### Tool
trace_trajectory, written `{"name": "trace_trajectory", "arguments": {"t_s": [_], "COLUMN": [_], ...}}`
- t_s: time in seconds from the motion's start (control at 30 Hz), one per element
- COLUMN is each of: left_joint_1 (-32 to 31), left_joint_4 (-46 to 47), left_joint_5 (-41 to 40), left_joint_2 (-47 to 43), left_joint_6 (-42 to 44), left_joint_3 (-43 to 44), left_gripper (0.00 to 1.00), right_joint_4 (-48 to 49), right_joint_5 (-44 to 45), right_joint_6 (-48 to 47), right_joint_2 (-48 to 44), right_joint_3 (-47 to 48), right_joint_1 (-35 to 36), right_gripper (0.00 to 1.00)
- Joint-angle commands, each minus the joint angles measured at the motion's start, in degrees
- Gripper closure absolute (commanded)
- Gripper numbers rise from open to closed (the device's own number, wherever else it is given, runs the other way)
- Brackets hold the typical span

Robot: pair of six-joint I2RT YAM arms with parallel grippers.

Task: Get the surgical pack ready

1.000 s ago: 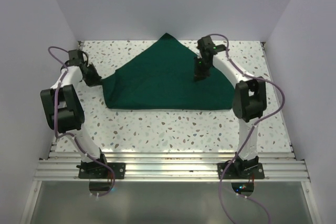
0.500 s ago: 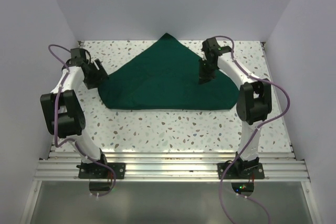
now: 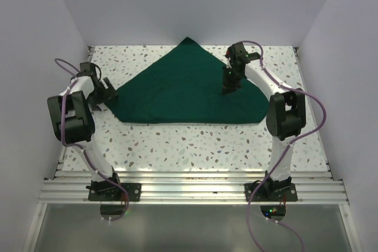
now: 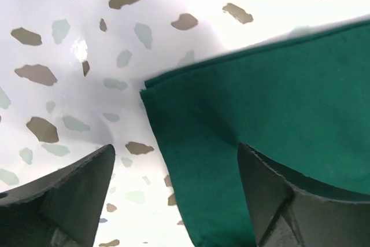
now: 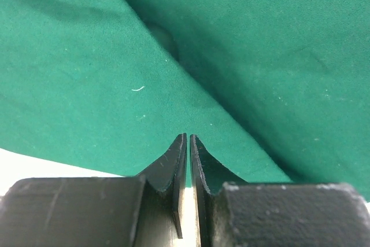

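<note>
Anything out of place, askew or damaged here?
Nothing spilled or damaged. The green cloth lies folded into a rough triangle. A raised crease runs across it by the shut right hand, and the layers at its left corner, by the open left hand, sit slightly offset.

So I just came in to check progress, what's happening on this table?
A dark green cloth lies folded into a triangle on the speckled table. The left end effector stands open at its left corner, holding nothing. The right end effector is shut over the cloth's right side, pinching no fabric.
</note>
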Motion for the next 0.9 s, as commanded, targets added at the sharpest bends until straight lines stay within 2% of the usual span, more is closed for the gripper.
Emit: {"name": "trace_trajectory", "arguments": {"t_s": [0.0,0.13,0.3,0.4,0.5,0.53,0.63,0.67,0.87], "left_joint_1": [0.99,0.91,0.99,0.91,0.90,0.99,0.99,0.91,0.91], "left_joint_4": [2.52,4.98,7.89,9.03,10.09,10.26,9.57,9.30,6.67], "left_joint_5": [-0.51,6.26,7.59,8.47,10.58,10.84,11.64,11.55,9.53], "left_joint_2": [1.09,3.38,5.67,6.99,7.34,7.25,5.77,5.32,-0.38], "left_joint_6": [2.41,2.41,1.44,1.88,1.62,1.45,1.53,1.79,1.98], "left_joint_3": [0.75,0.40,-0.75,-0.75,-0.83,-1.01,-1.01,-0.75,0.13], "left_gripper": [0.12,0.21,0.30,0.39,0.54,0.65,0.87,1.00,1.00], "right_joint_4": [1.74,1.92,1.65,1.22,0.95,0.95,0.07,-1.23,-4.32], "right_joint_5": [-1.87,-1.88,-2.23,-1.35,-0.29,-0.12,1.11,2.51,5.59], "right_joint_6": [-0.96,-1.05,-1.22,-1.22,-1.22,-1.22,-0.96,-0.79,-0.26], "right_joint_2": [-3.55,-3.11,-1.97,-1.53,-1.61,-1.62,-0.74,0.22,2.25], "right_joint_3": [-0.64,-0.56,0.41,0.41,0.15,0.15,0.85,1.46,2.52], "right_joint_1": [-0.12,-0.03,-0.03,-0.12,-0.12,-0.21,-0.56,-0.91,-1.61], "right_gripper": [0.91,0.91,0.91,0.92,0.92,0.92,0.92,0.92,0.94]}}
